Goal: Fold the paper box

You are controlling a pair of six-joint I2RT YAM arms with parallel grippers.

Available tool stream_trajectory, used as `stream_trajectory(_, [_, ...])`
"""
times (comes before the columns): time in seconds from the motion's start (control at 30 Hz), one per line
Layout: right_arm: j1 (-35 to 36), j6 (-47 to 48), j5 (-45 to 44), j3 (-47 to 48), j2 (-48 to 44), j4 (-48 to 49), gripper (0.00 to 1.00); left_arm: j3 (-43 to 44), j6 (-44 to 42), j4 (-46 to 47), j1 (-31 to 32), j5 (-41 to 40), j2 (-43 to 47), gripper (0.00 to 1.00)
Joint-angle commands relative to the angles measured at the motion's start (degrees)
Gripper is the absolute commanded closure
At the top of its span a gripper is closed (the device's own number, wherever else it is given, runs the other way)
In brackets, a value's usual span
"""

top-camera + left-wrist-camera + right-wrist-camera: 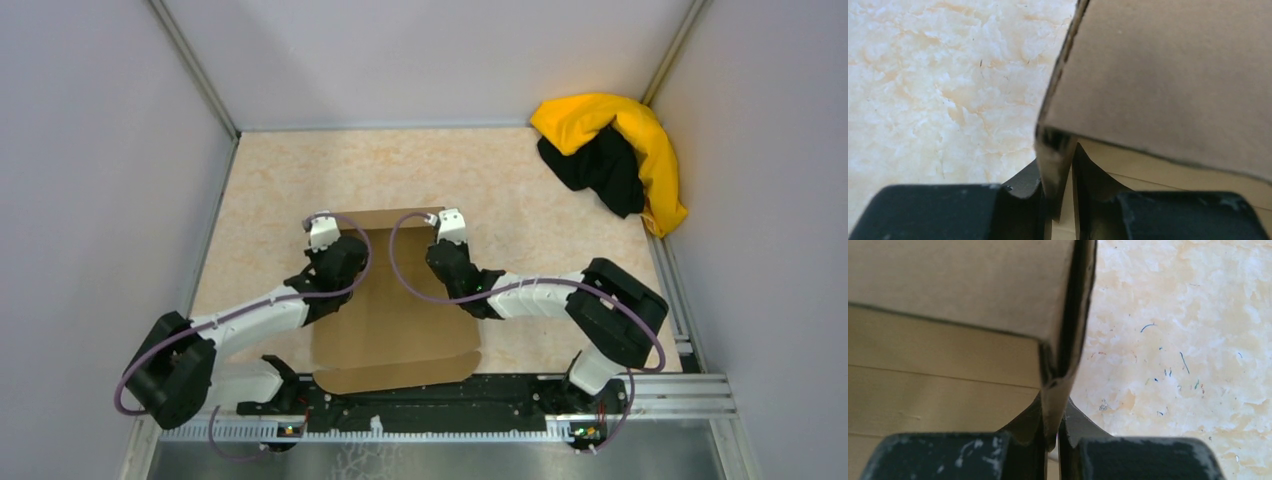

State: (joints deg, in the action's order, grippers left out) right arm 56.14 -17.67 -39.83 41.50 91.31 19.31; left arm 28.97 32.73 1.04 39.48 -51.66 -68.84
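Now, left end effector [1060, 187], right end effector [1053, 425] each clamped on paper box [395, 310] side wall.

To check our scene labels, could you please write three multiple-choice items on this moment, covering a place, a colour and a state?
1. Where on the table is the cloth?
A. far right corner
B. near left corner
C. near middle

2. What colours is the cloth?
A. red, white
B. yellow, black
C. blue, green

3. What are the left fingers and right fingers doing?
A. both open
B. both shut on the box
C. only one shut

Answers:
1 A, it lies where the far and right walls meet.
2 B, it is a yellow heap with black folds.
3 B, each wrist view shows cardboard pinched between the fingers.
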Motion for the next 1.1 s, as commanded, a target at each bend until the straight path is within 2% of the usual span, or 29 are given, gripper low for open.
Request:
stream_trajectory(0.0, [-1.9,-0.9,9.0,5.0,-1.8,-18.1,1.0,7.4,0.2,-9.1,0.1,-0.4,-3.2,0.76])
stream_trajectory(0.2, [-7.3,-0.5,18.3,15.7,-0.6,-35.0,1.0,18.3,-1.7,-18.8,-0.2,4.3,-7.7,0.74])
stream_trajectory(0.4, [-10.6,2.5,20.9,28.0,3.2,-50.0,1.0,27.9,-4.4,-24.8,-4.1,16.1,-14.6,0.72])
stream_trajectory(0.6, [-10.9,4.0,11.8,35.8,7.7,-59.1,1.0,32.9,-3.7,-29.7,-4.7,19.3,-20.7,0.69])
stream_trajectory(0.8, [-11.0,4.1,2.8,37.4,9.8,-60.6,1.0,34.4,-2.9,-32.0,-4.8,18.7,-22.6,0.63])
stream_trajectory(0.87, [-11.6,4.3,4.9,38.0,11.0,-60.8,1.0,35.1,-3.2,-32.5,-4.9,19.3,-22.9,0.63])
stream_trajectory(0.97, [-12.8,4.5,13.5,39.1,12.0,-60.6,1.0,36.5,-4.3,-32.7,-5.7,22.5,-23.0,0.62])
stream_trajectory(1.07, [-13.9,5.4,21.7,42.4,14.3,-63.9,1.0,38.0,-6.2,-33.0,-7.6,29.0,-23.4,0.59])
